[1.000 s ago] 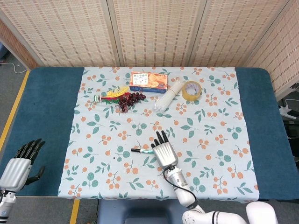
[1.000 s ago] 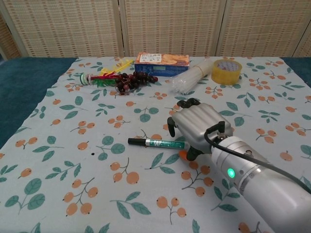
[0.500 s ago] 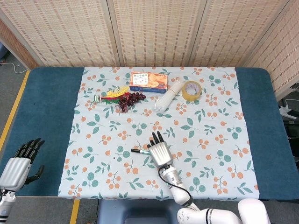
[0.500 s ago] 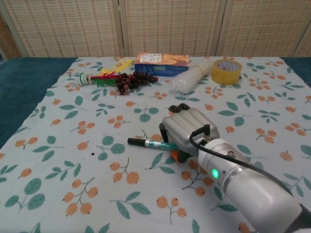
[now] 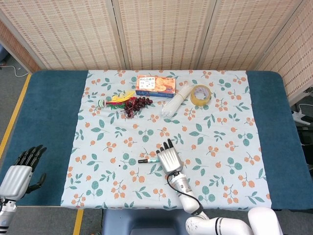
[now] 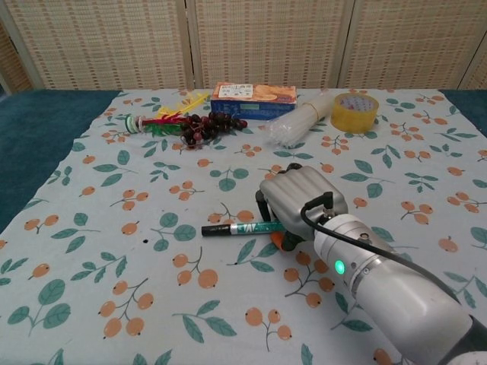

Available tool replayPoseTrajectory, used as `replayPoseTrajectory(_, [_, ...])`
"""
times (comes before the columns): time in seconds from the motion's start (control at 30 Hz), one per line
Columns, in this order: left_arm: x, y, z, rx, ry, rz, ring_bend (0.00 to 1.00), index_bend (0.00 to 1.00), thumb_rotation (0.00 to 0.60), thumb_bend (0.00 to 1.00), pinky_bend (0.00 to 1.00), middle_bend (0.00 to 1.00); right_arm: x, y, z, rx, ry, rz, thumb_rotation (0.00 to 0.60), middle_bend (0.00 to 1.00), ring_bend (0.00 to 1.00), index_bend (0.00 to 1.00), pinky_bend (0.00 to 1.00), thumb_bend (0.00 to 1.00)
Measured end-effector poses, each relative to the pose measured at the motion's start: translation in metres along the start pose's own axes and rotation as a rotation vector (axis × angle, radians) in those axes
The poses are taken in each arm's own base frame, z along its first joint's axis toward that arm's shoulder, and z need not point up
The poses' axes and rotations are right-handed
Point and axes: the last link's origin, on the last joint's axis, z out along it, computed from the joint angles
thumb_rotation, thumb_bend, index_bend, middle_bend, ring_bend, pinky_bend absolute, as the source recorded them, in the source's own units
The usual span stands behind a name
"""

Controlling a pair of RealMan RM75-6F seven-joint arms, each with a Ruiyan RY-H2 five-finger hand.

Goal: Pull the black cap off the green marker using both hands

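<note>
The green marker (image 6: pixel 245 226) lies on the floral cloth near the front centre, its black cap (image 6: pixel 215 230) pointing left. My right hand (image 6: pixel 300 201) covers the marker's right end, fingers partly curled but not wrapped around the barrel. In the head view the marker (image 5: pixel 149 160) sticks out to the left of the right hand (image 5: pixel 168 158), cap (image 5: pixel 142 161) outermost. My left hand (image 5: pixel 19 171) hangs at the table's front left corner, far from the marker, with its fingers apart and nothing in them.
Along the far side of the cloth sit an orange snack box (image 5: pixel 156 84), dark grapes (image 5: pixel 136 105) beside a colourful toy (image 5: pixel 111 100), a clear plastic bundle (image 5: pixel 176 99) and a yellow tape roll (image 5: pixel 200 94). Blue table surface (image 5: pixel 46 112) flanks the cloth.
My right hand drew in over the marker's right end and curled its fingers partway. The marker tilted, its cap end swinging slightly toward me. The left hand stayed put.
</note>
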Motion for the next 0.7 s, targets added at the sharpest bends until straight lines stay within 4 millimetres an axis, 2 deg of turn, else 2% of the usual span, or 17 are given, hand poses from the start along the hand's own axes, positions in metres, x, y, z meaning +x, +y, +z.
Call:
replayPoseTrajectory(0.1, [-0.0004,0.0002,0.0001,0.000,-0.001,0.001,0.00,0.00,0.600,0.45,0.10,0.00,-0.0005,0.0005,-0.0003,0.005,0.009,0.008,0.600,0.60,0.45,0.79,0.46,0.34])
replayPoseTrajectory(0.17, [-0.0004,0.0003,0.0002,0.001,-0.001,0.002,0.00,0.00,0.600,0.45,0.10,0.00,-0.0012,0.0008,-0.0006,0.009,0.015,0.017,0.600,0.65,0.51,0.84,0.51,0.36])
replayPoseTrajectory(0.37, [-0.0002,-0.0002,0.0000,0.002,-0.002,0.001,0.00,0.00,0.600,0.45,0.10,0.00,-0.0046,0.0030,-0.0007,0.021,0.038,0.047,0.600,0.74,0.60,0.94,0.56,0.40])
replayPoseTrajectory(0.7, [0.0000,0.0000,-0.0007,-0.002,0.006,0.002,0.00,0.00,0.600,0.45,0.10,0.00,-0.0100,0.0097,-0.0057,0.058,0.096,0.144,0.600,0.78,0.62,0.99,0.58,0.42])
